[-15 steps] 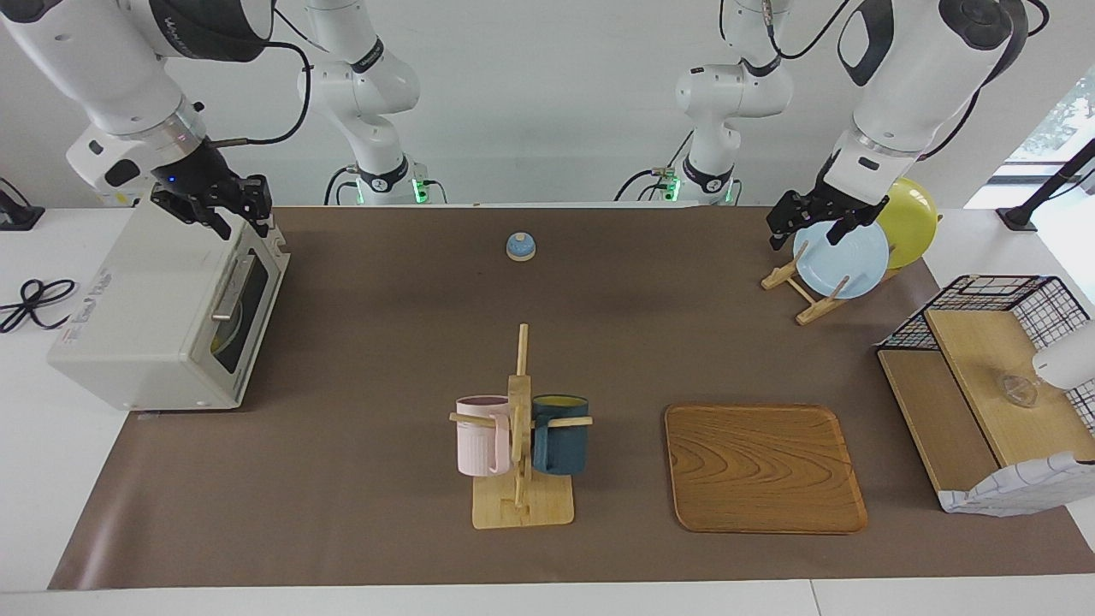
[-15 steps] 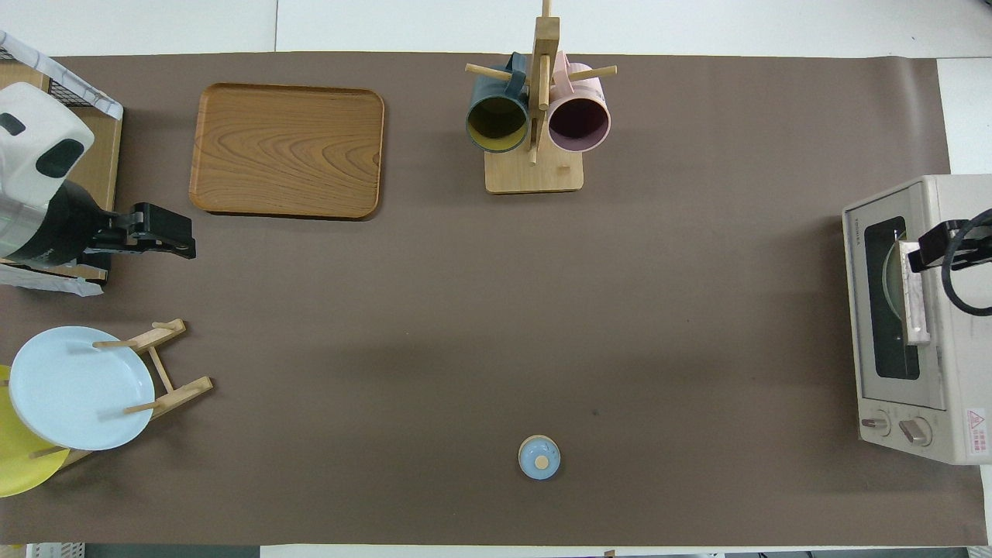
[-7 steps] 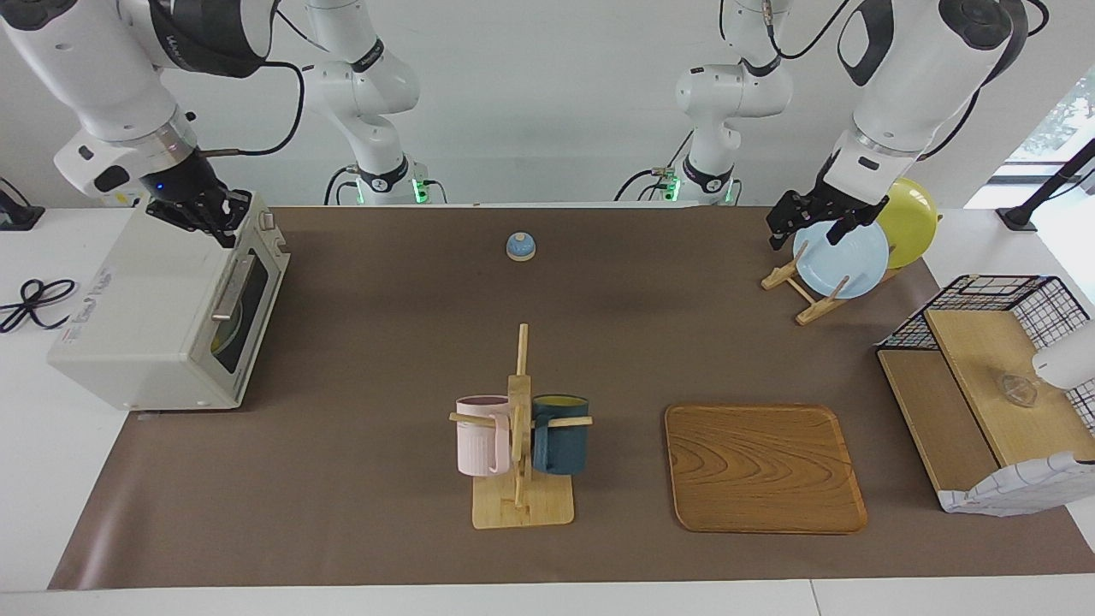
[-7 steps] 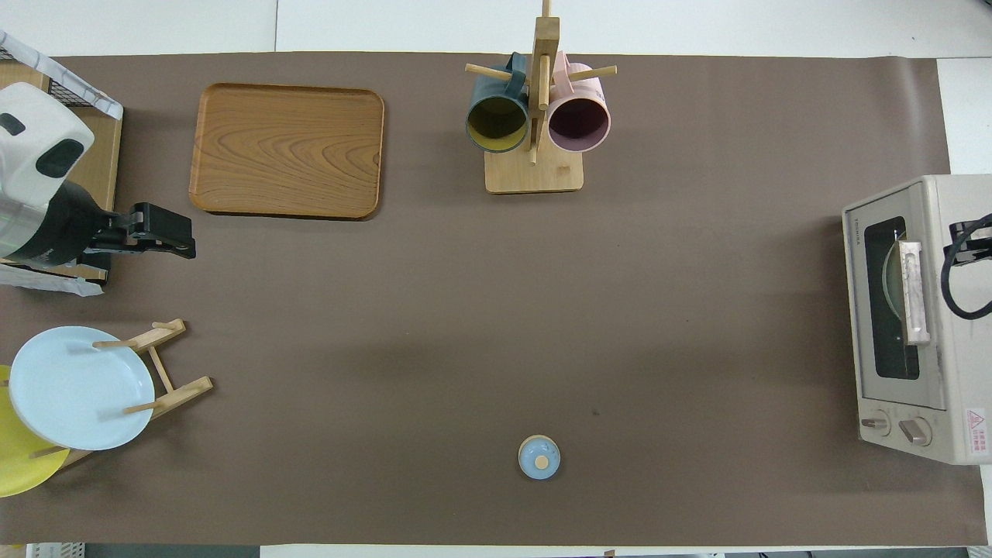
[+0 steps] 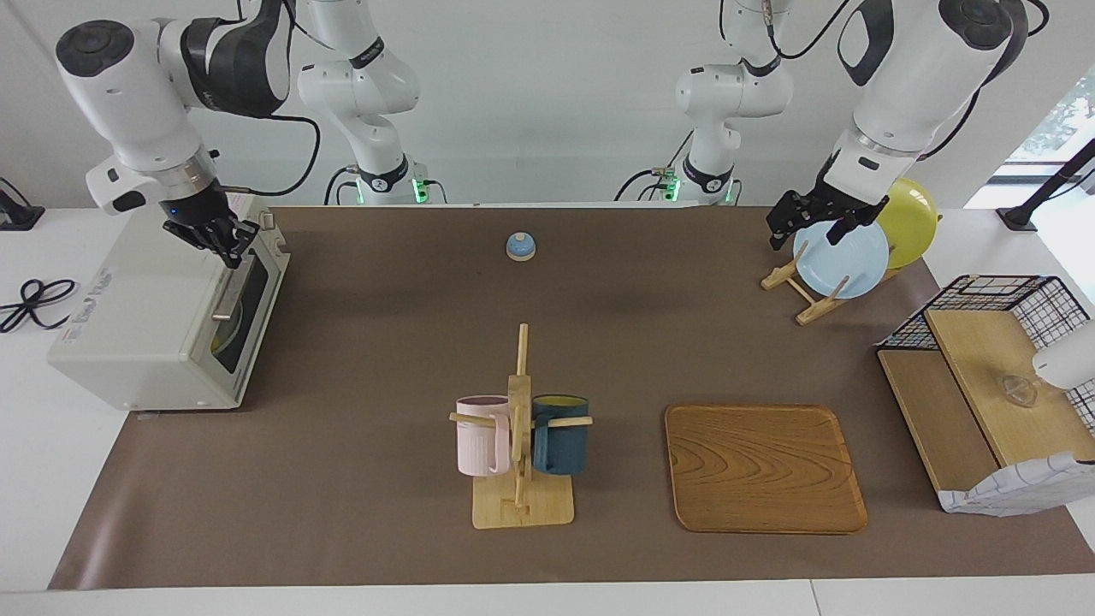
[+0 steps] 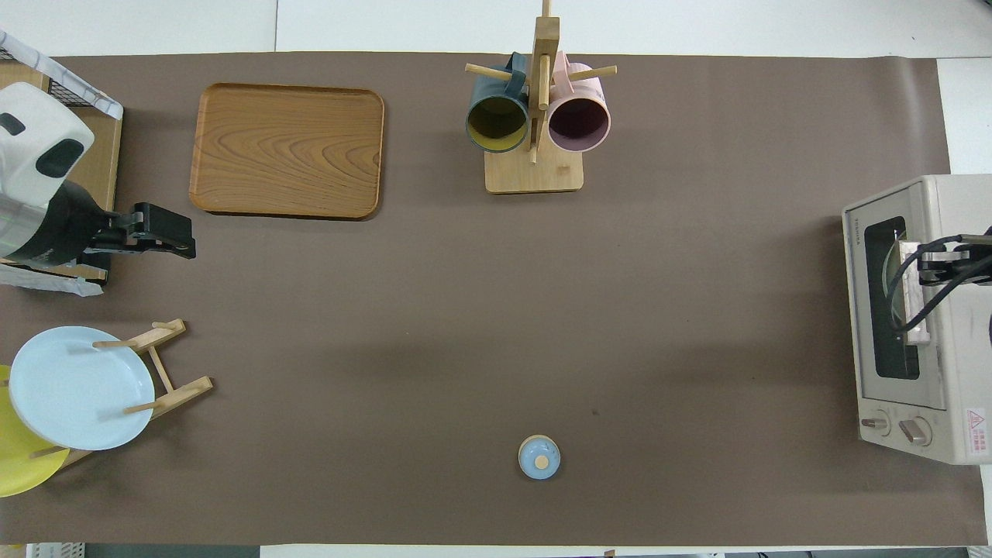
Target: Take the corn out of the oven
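Right gripper: fingertips closed together, nothing held; it sits at the top front edge of the oven, just above the door handle.
Left gripper: jaws spread wide, empty, hanging over the mat near the blue plate; this arm waits.
Oven: off-white box at the right arm's end of the desk, partly on the brown mat, its front turned toward the middle of the desk; door shut.
Door handle: silver bar across the upper part of the dark glass door.
Corn: cannot be made out; only a yellowish patch shows through the glass low in the oven.
Blue plate: upright in a wooden plate stand near the corner of the mat at the left arm's end, next to the robots, with a yellow plate in the same stand.
Wooden tray: flat on the mat near its edge farthest from the robots.
Mug tree: mid-desk beside the tray, carrying a pink mug and a dark blue mug.
Small blue lid: near the mat edge nearest the robots.
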